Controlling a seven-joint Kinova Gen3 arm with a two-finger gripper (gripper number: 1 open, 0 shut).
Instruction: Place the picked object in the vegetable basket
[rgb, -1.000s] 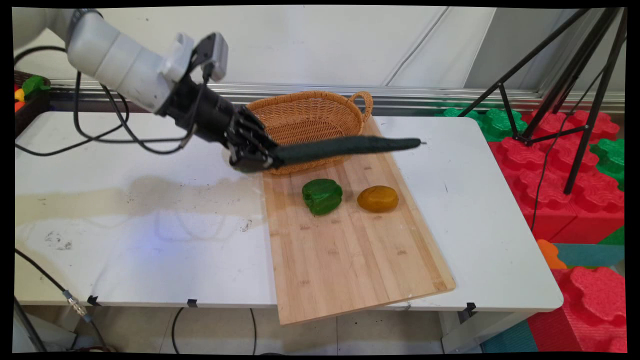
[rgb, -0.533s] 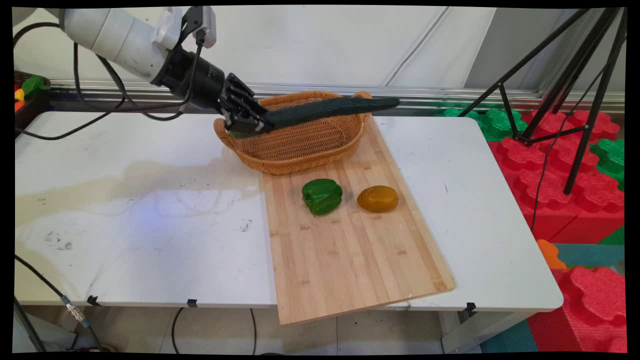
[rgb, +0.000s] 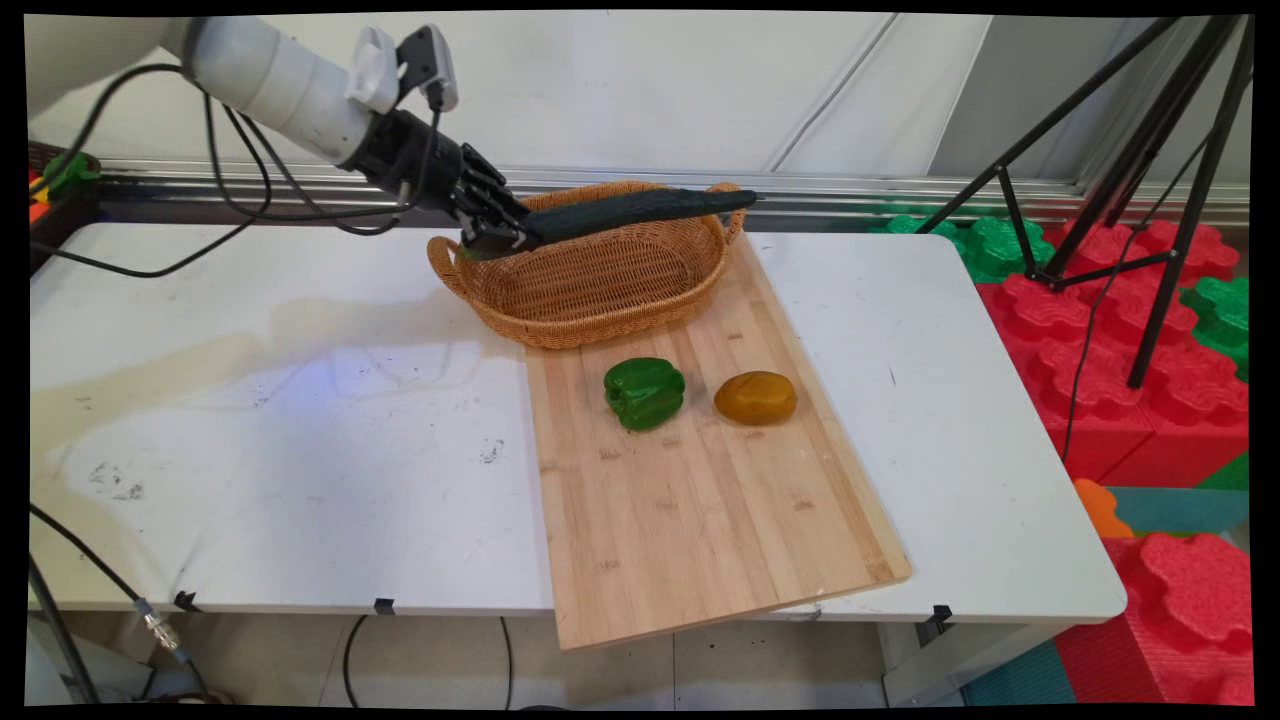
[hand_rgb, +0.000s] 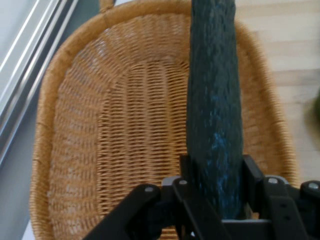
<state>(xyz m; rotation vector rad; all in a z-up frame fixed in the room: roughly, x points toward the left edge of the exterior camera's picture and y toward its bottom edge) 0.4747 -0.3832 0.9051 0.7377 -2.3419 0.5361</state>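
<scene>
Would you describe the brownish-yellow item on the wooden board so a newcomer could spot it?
A long wooden board lies on the white table, a wicker basket at its far end. Nearer than the basket sit two items: it is the smooth brownish-yellow lump, right of the green pepper.

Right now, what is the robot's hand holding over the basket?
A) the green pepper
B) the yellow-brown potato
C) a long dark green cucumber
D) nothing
C: the hand is clamped on one end of the long dark cucumber, which sticks out above the wicker basket; the green pepper lies on the wooden board.
</scene>
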